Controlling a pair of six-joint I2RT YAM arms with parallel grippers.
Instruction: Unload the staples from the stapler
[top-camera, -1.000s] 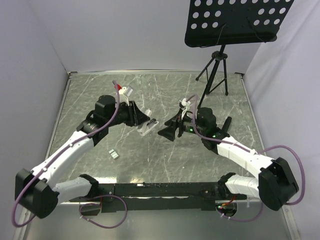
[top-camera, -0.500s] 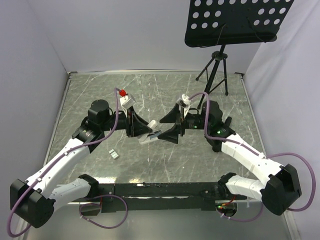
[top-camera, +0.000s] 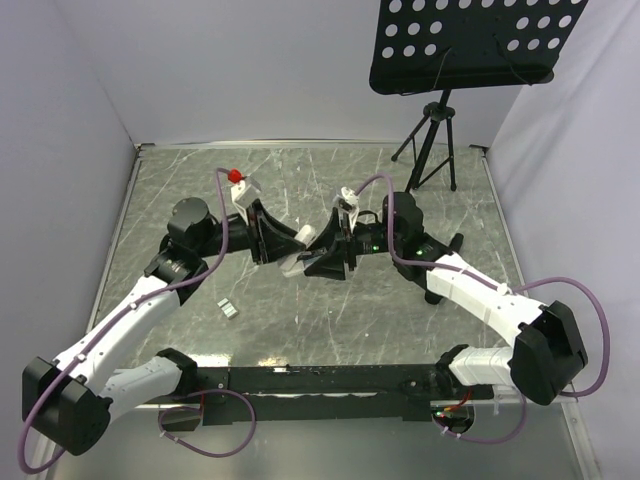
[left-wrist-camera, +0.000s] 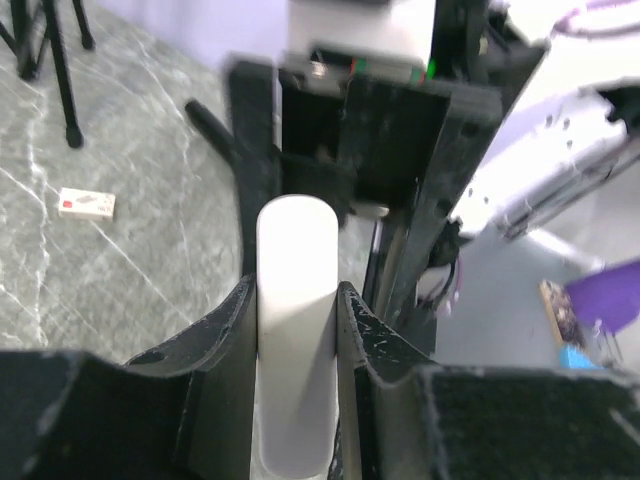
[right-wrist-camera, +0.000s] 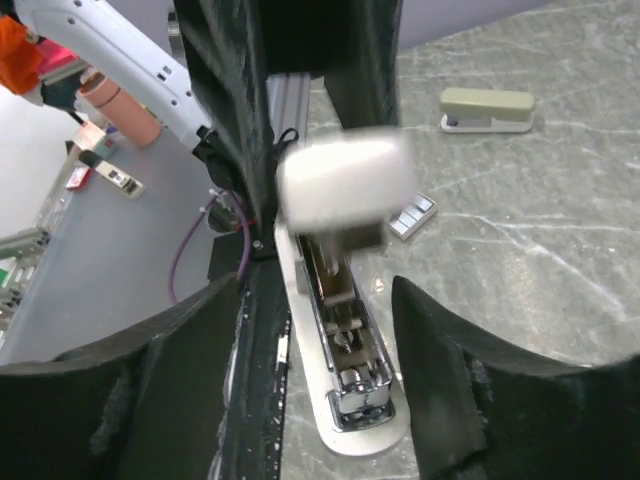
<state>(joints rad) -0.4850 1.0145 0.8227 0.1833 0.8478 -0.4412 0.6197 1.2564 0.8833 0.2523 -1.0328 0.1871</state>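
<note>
The left tool (left-wrist-camera: 297, 296) is clamping the stapler (left-wrist-camera: 297, 245), presenting its exposed rail (right-wrist-camera: 345, 345) between the open right tool (right-wrist-camera: 318, 300).

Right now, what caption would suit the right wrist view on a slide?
Opened stapler, metal rail exposed, between the right arm's open jaws; staples lie on the table beyond.

Cream-white stapler (left-wrist-camera: 297, 300); grey, white-veined, marble-patterned table (top-camera: 330, 175).

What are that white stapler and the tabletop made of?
The stapler looks like smooth cream plastic, evenly matte; its inner rail seems metal, silvery with bright glints. The table looks like grey stone or printed laminate: white veins, slight gloss; I cannot tell which.
</note>
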